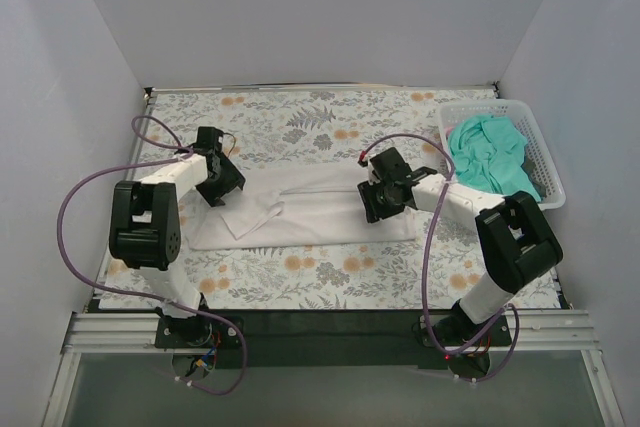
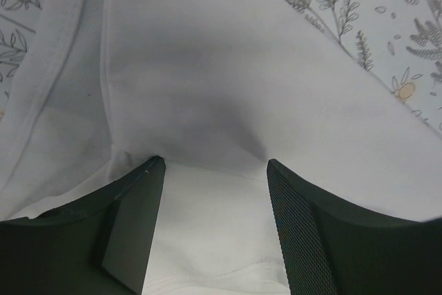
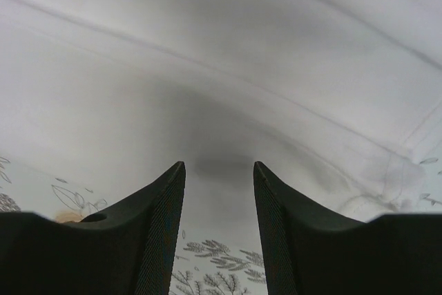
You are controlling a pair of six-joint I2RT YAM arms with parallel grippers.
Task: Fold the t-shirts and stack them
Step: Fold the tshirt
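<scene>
The white t-shirt (image 1: 310,209) lies across the middle of the table as a long, flat band. My left gripper (image 1: 228,197) is over its left end, with a loose flap beside it. In the left wrist view, that gripper (image 2: 214,164) is open, its tips resting on the white cloth (image 2: 228,67) without pinching any. My right gripper (image 1: 373,209) is over the band's right part. It (image 3: 219,165) is open too, with the shirt's edge (image 3: 207,67) at its tips and the printed tablecloth showing between the fingers. The teal-green t-shirt (image 1: 490,152) lies crumpled in the basket.
A white plastic lattice basket (image 1: 543,157) stands at the back right corner of the table. The floral tablecloth (image 1: 300,127) covers the table. White walls close in the back and both sides. Purple cables loop from each arm.
</scene>
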